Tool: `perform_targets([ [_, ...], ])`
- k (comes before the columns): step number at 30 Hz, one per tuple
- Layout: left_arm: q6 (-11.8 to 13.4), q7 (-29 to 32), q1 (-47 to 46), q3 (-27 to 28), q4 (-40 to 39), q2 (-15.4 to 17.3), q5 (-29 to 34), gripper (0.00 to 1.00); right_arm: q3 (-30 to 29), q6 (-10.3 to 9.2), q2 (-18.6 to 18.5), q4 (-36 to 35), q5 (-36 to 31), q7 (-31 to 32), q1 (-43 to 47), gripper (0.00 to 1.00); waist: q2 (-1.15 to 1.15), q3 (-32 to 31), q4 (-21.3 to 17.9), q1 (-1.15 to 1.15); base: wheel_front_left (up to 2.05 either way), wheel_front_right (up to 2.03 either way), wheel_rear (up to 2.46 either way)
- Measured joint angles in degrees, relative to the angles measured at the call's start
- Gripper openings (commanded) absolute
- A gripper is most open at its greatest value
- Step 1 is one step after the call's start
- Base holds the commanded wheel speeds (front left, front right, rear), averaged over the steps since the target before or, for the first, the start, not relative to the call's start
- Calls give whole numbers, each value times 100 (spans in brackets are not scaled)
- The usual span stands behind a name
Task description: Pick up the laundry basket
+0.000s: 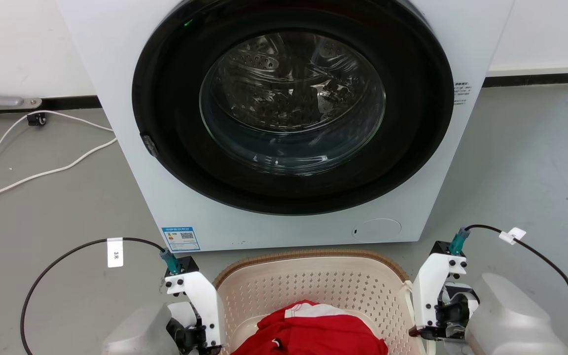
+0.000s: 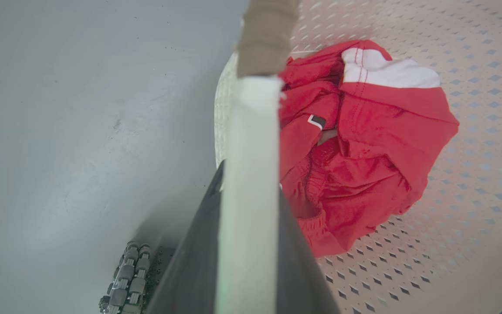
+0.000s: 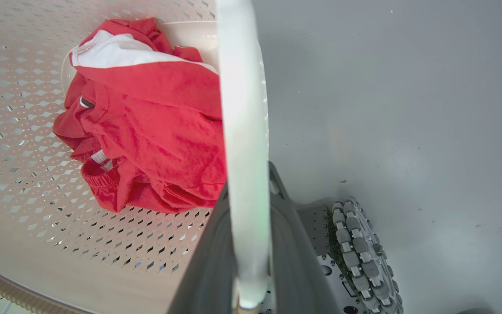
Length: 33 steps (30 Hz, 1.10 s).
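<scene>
- Grips with the left claw [image 2: 251, 183] the white left handle [image 2: 251, 131] of the laundry basket [image 1: 313, 283], with dark fingers [image 2: 190, 261] pressed on both sides of it.
- Grips with the right claw [image 3: 249, 179] the white right handle [image 3: 244, 109] in the same manner, closed on it.
- Holds the laundry basket at the near edge, between both claws, just in front of the white washer [image 1: 284, 123].
- Contains a crumpled red garment [image 1: 313, 330] with a white patch, lying on the perforated bottom.
- Cannot tell if the laundry basket touches the grey floor [image 1: 525, 162].
</scene>
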Motion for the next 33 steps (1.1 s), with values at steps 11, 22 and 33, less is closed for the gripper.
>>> perform_targets([
  [11, 0, -29, 0, -49, -1, 20, -29, 0, 64, 0, 2, 0, 126, 12, 0, 0, 0, 21, 6, 0, 0, 0, 0],
  [22, -1, -70, 15, -102, -4, 34, -68, 0, 118, 0, 2, 0, 169, 3, 0, 0, 0, 23, 4, 0, 0, 0, 0],
  [33, -1, -108, 15, -166, -12, 45, -96, 0, 142, 0, 5, 0, 177, -2, -1, 0, 0, 46, 16, 0, 0, 0, 0],
])
